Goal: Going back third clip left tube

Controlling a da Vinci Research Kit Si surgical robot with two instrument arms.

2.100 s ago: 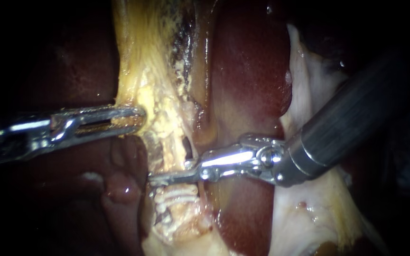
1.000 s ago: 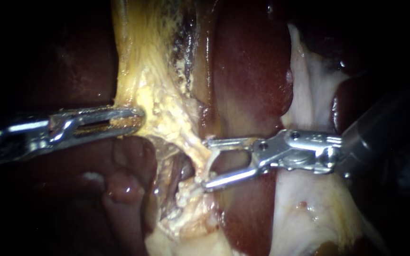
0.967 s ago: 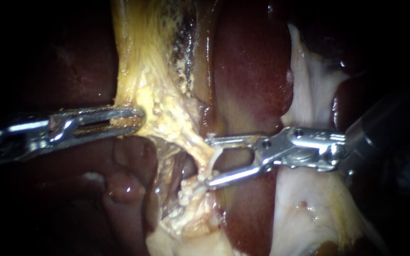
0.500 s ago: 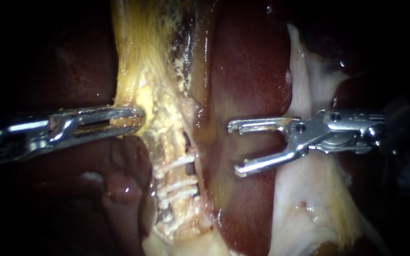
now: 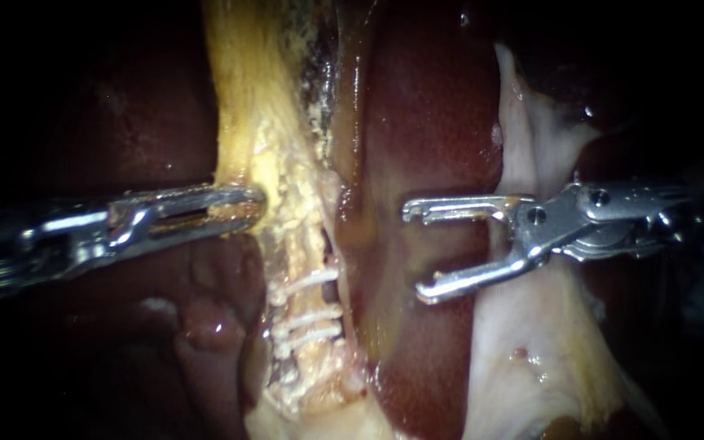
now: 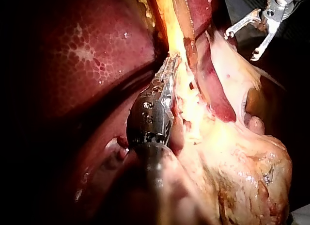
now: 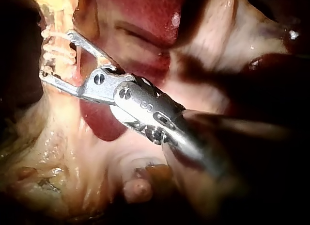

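Note:
The left tube (image 5: 299, 248) runs down the middle of the endoscope view, coated in crumbly yellow tissue. Three white clips (image 5: 310, 314) sit across it, one below the other. My right instrument (image 5: 415, 251) stands to the right of the clips and apart from them, over the dark red liver (image 5: 425, 122); its jaws are open and empty. My left instrument (image 5: 242, 205) is shut on the yellow tissue (image 5: 246, 98) just above the clips. In the right wrist view the open jaws (image 7: 55, 54) hang in front of the clips (image 7: 52, 49). The left wrist view shows my left instrument (image 6: 169, 70) holding the yellow strand.
Pale whitish tissue (image 5: 523, 350) lies under and behind the right instrument's shaft. A small reddish lobe (image 5: 205, 322) bulges left of the clips. In the left wrist view the liver (image 6: 242, 162) lies beside the left shaft, and my right instrument (image 6: 240, 45) hovers beyond it.
My right instrument was shut on the tube, then opened and drew back to the right, leaving a third clip there. The left instrument shifted slightly right with its tissue.

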